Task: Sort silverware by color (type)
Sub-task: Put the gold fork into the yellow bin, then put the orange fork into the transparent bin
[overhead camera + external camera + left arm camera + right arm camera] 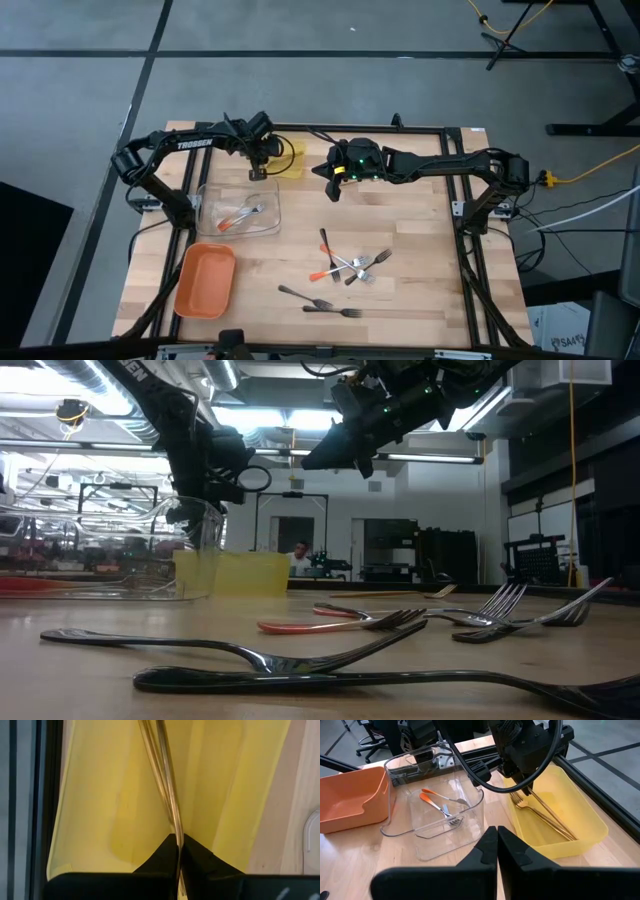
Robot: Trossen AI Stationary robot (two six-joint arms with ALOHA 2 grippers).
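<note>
My left gripper [262,168] hangs over the yellow tray [290,165] at the far left, shut on a thin tan utensil [167,795]. Another tan fork [520,806] lies flat on that tray's floor. Two silver utensils with orange handles [437,802] lie in the clear tray [238,212]. Several silver and dark forks [350,265] lie loose on the table's near middle. My right gripper [333,187] hangs shut and empty above the table, right of the yellow tray. My left gripper pinches the tan utensil's slim shaft [175,827] between its two fingers [160,852], coming steeply from above. The shaft runs on ahead of the fingers and slopes down into the yellow tray [555,822]. Which end is held, I cannot tell.
An orange tray [205,280] stands at the near left, beside the clear tray. Two dark forks [325,303] lie near the front edge. Bare wood lies between the trays and the loose forks. The black frame rail [400,128] runs along the far edge.
</note>
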